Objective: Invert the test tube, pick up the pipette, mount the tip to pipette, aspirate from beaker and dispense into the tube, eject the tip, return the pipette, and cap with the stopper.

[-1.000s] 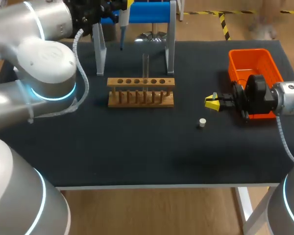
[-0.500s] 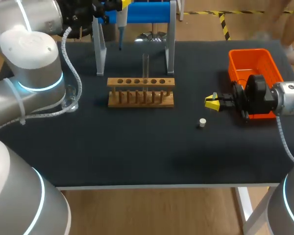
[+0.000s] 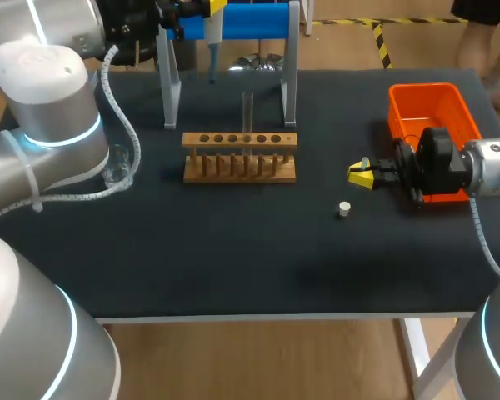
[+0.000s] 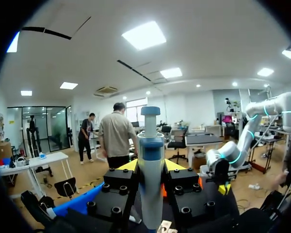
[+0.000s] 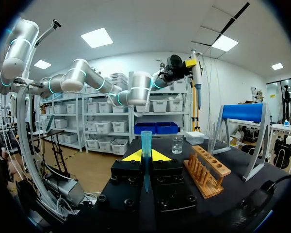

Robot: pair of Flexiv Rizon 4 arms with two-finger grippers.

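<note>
— One change to log?
— Yes: left fingers, clamped on the pipette, shift it rightward by the blue stand; right fingers grip the tip above the bench, unmoved. Mounting comes next

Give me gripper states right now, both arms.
Left gripper: closed on the pipette.
Right gripper: closed on the blue pipette tip.

Pipette upright, clamped between jaws
</note>
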